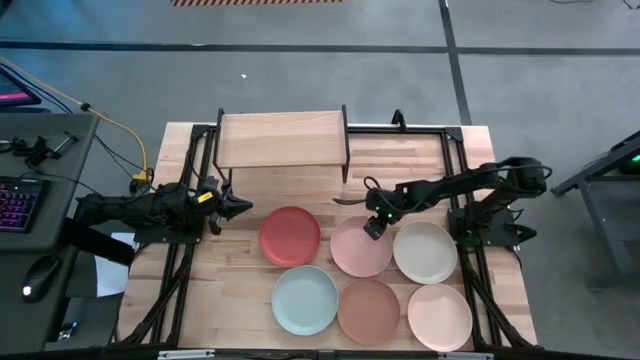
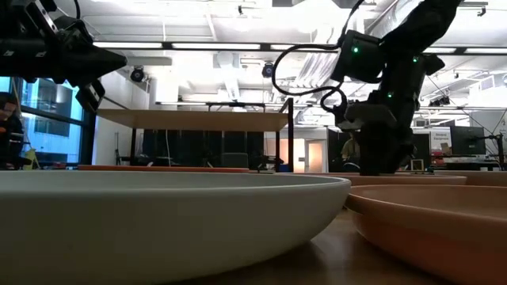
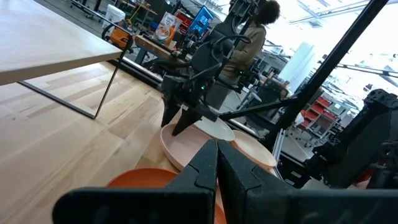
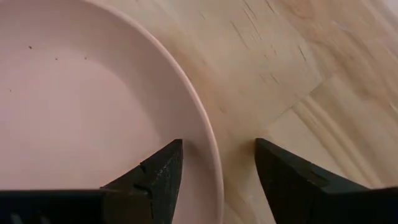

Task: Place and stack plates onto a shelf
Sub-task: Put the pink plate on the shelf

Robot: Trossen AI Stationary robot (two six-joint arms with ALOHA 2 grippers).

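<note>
From above, six plates lay on the tabletop (image 1: 200,270): red plate (image 1: 290,236), pink plate (image 1: 358,250) and cream plate (image 1: 425,252) in one row, pale blue plate (image 1: 305,300), terracotta plate (image 1: 368,310) and peach plate (image 1: 439,317) in the nearer row, rims close together. The shelf (image 1: 282,139) stood bare behind them. The left gripper (image 1: 240,207), fingers together, hovered just beside the red plate's rim.

At table height, the right gripper (image 2: 372,162) hung down onto the plates.

The left wrist view showed its fingers (image 3: 211,165) closed.

The right wrist view showed the right gripper (image 4: 217,165) parted, straddling the pink plate's edge.
</note>
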